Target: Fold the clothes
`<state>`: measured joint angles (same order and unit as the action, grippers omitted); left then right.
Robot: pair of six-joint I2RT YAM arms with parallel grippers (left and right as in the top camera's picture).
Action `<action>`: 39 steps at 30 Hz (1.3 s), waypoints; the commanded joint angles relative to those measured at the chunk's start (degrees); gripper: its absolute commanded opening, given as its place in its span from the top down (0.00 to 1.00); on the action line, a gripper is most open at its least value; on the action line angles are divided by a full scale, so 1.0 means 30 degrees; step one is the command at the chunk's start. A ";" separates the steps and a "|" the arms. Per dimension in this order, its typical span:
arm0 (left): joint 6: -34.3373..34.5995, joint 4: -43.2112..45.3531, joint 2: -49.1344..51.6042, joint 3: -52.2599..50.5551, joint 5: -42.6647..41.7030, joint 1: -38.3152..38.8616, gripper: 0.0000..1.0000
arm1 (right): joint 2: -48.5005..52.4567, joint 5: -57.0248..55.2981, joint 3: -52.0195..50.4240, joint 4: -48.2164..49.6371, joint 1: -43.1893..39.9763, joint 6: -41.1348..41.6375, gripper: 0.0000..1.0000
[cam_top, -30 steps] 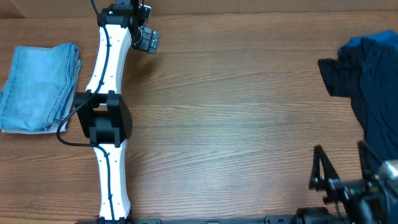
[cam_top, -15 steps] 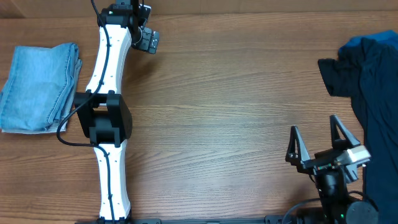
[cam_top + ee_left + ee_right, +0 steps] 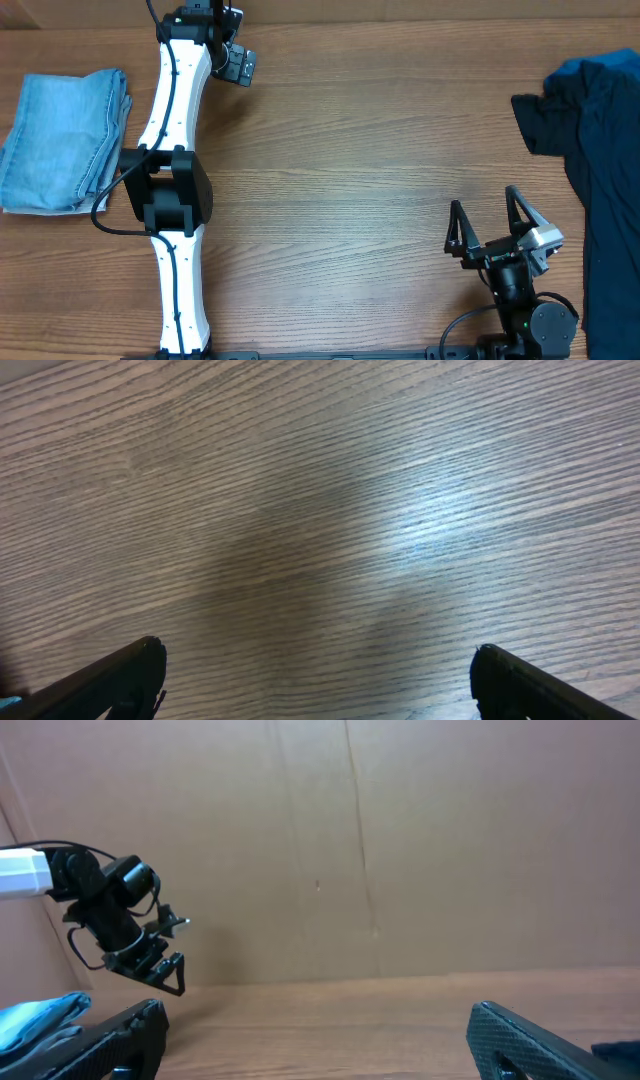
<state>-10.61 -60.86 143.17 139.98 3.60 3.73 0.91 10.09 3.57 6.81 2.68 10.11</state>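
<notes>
Wooden table (image 3: 350, 180). Dark navy garment (image 3: 600, 150) heaped at the right edge, unfolded; folded light-blue jeans (image 3: 60, 140) far left. Right gripper (image 3: 481, 198) spread, empty, near the heap. Left gripper (image 3: 317, 652) spread, empty, over wood. Best: pinch one hem edge only, drag flat to centre.

The folded jeans (image 3: 65, 140) lie on the table (image 3: 380, 150), left of the left gripper (image 3: 238, 66) and nearer the robot than it, just beside the left arm (image 3: 175, 190). The heap of unfolded garments (image 3: 600, 150) lies right of the right gripper (image 3: 487, 222) and reaches beyond it, near but apart. The grippers stand well apart: the left at the table's far edge, the right about midway from front to back. A wall (image 3: 400, 850) stands behind the table.
</notes>
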 commanded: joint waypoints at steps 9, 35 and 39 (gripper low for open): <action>0.0262 0.0000 -0.0146 0.0197 -0.0219 0.0015 0.00 | -0.0233 -0.0036 -0.1049 0.0160 0.0087 0.0335 0.00; 0.0262 0.0000 -0.0146 0.0197 -0.0226 0.0015 0.00 | -0.0226 -0.0699 -0.1042 -0.3606 0.0087 0.0350 0.00; 0.0262 0.0000 -0.0146 0.0197 -0.0226 0.0015 0.00 | -0.0226 -0.0699 -0.1042 -0.3606 0.0087 0.0350 0.00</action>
<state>-10.61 -60.86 143.17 139.98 3.60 3.73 0.84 8.56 1.06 -4.29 2.68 10.74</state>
